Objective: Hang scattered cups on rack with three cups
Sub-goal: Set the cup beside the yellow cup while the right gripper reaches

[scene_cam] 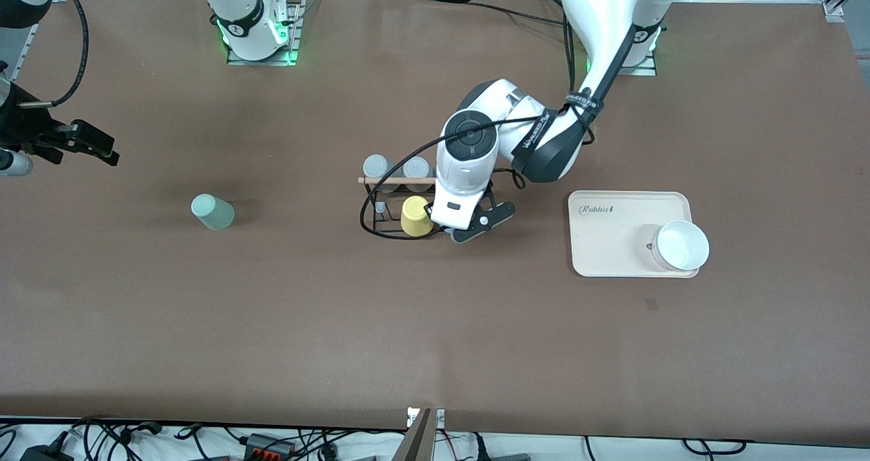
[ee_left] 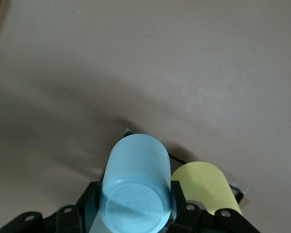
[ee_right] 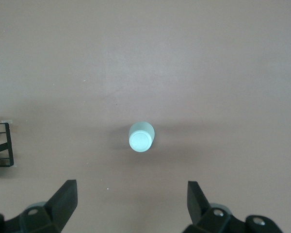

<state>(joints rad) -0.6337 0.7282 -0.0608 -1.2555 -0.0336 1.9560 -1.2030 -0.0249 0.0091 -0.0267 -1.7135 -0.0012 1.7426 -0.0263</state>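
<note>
A light blue cup (ee_left: 136, 179) is clamped between the fingers (ee_left: 180, 206) of my left gripper (ee_left: 135, 208), which is shut on it. In the front view the left gripper (scene_cam: 476, 226) hangs over the black wire rack (scene_cam: 380, 230), beside the yellow cup (scene_cam: 416, 216) on it, and the wrist hides the blue cup. Two grey cups (scene_cam: 375, 166) sit on the rack by its wooden rod (scene_cam: 394, 181). A mint green cup (scene_cam: 212, 212) sits alone toward the right arm's end. My right gripper (scene_cam: 102, 147) waits open above that end, with the mint green cup (ee_right: 141, 137) below it.
A beige tray (scene_cam: 612, 209) with a white mug (scene_cam: 682, 245) lies toward the left arm's end, beside the rack. The yellow cup (ee_left: 206, 191) shows close beside the blue one in the left wrist view. A corner of the rack (ee_right: 5, 145) edges the right wrist view.
</note>
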